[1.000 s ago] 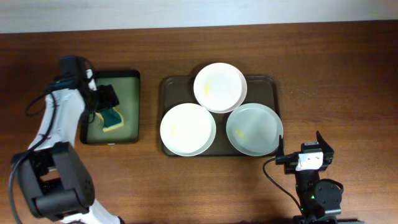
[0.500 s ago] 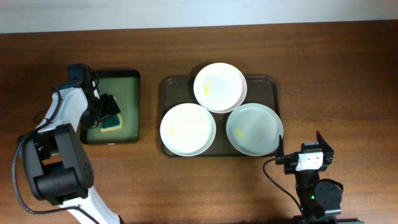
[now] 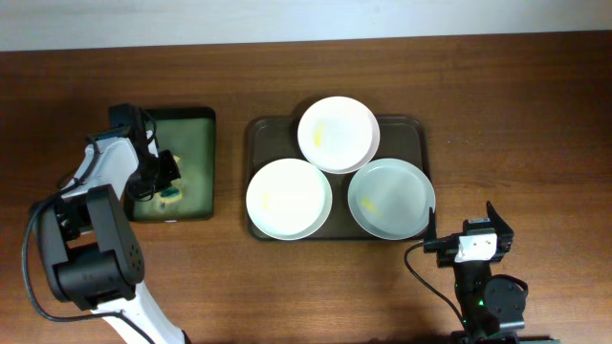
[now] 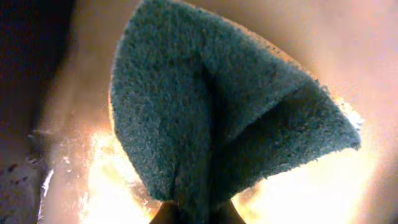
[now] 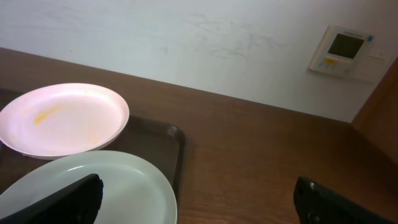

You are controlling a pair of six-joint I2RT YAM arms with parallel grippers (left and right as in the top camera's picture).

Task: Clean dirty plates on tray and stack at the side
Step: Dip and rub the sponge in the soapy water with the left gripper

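Observation:
Three white plates lie on the dark brown tray [image 3: 256, 129]: one at the back [image 3: 338, 134], one front left [image 3: 289, 198], one front right [image 3: 391, 199]. Yellowish smears show on each. My left gripper [image 3: 164, 182] is down in the small black tray, shut on a green sponge [image 3: 170, 194]. In the left wrist view the sponge [image 4: 217, 106] is pinched into a fold at my left gripper [image 4: 196, 214]. My right gripper [image 3: 464, 222] stands open near the table's front, just right of the front right plate [image 5: 112, 186], with nothing between its fingers. The back plate [image 5: 62, 118] lies beyond.
The small black tray [image 3: 201, 124] with greenish inside sits left of the brown tray. A pale wall runs along the table's far edge, with a small white panel [image 5: 342, 50] on it. Bare wood table [image 3: 516, 143] lies right of the brown tray.
My left gripper has moved down and slightly towards the front onto the sponge and shut on it, folding it. The right arm and the plates have not moved.

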